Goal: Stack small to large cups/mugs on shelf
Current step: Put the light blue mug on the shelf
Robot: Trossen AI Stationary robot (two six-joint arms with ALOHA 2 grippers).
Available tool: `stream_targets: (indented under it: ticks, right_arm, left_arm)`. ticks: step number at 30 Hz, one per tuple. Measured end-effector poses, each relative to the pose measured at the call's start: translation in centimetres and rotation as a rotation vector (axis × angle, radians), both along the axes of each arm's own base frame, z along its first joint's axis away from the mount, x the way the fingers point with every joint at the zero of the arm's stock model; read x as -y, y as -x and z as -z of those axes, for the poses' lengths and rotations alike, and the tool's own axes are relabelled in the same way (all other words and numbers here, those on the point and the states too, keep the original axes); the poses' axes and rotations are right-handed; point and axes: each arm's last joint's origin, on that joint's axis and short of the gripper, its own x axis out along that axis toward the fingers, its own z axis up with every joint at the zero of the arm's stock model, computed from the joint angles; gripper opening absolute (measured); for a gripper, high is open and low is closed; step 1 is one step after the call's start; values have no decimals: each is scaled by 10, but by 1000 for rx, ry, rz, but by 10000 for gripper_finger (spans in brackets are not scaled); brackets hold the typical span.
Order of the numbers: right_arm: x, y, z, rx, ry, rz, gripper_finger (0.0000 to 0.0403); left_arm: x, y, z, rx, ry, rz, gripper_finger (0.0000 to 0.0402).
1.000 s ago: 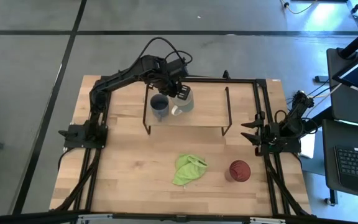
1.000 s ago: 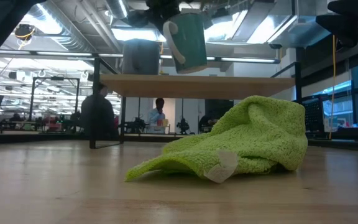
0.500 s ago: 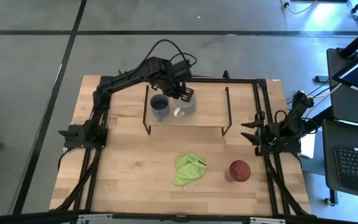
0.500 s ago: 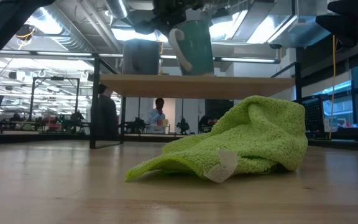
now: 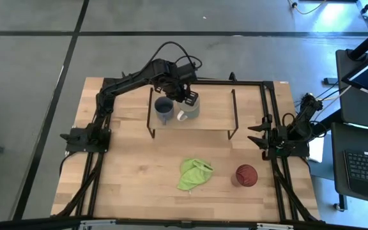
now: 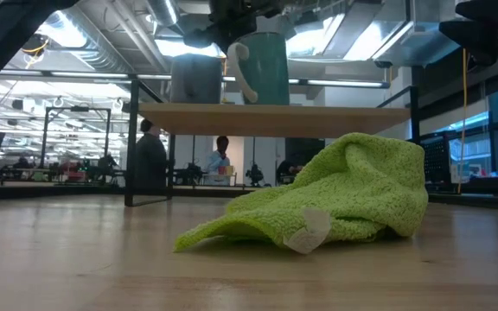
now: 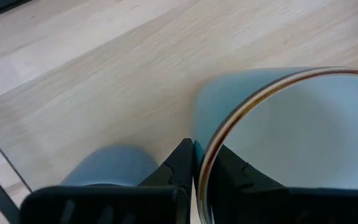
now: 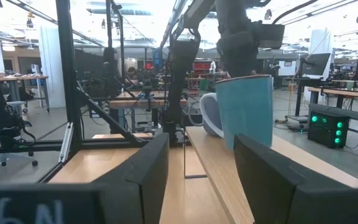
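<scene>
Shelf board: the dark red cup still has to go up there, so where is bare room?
The light-wood shelf board is bare from the pale handled mug to its right-hand legs. The left end is crowded: blue-grey mug, handled mug, left gripper.

My left arm stretches out across the far side of the table, my left gripper (image 5: 187, 97) pointing down with its 2 fingers pinched close. My right gripper (image 5: 259, 137) waits low at the right edge, fingers spread.
</scene>
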Motion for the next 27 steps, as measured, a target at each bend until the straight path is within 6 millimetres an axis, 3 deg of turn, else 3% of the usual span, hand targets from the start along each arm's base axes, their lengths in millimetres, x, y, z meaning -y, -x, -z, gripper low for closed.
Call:
stream_targets:
  ticks: [27]
  right_arm:
    - [0,0,0,0,0,-1,181]
  left_arm:
    - [0,-2,-1,27,9,6,54]
